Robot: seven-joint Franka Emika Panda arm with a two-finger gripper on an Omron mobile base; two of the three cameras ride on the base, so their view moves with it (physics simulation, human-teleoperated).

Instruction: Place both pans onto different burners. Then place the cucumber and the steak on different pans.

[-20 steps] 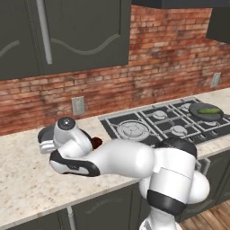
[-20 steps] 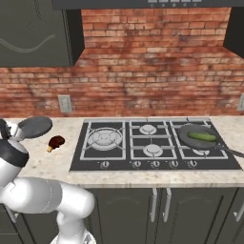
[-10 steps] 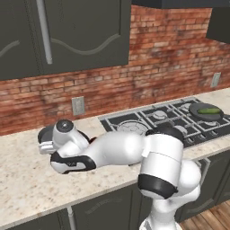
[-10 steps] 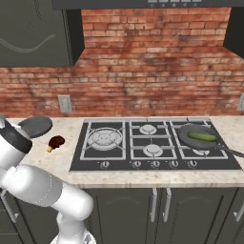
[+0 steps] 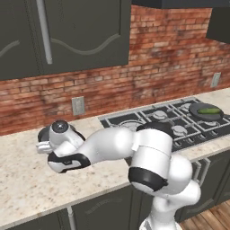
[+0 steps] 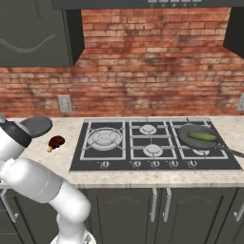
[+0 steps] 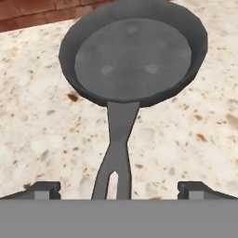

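Gripper [image 7: 119, 188] spread wide, empty, its fingertips either side of the handle of the empty pan [image 7: 133, 53] on the speckled counter [image 7: 37, 125]. Steak [image 6: 56, 141] lies near that pan, beside the cooktop [image 6: 153, 145]; the second pan [image 6: 199, 138], far-right burner, carries the cucumber [image 6: 202, 137].

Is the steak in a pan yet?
No, the steak lies on the bare counter, between the empty pan and the cooktop.

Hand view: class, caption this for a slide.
Open claw straddles the handle of an empty round dark grey frying pan on speckled counter.
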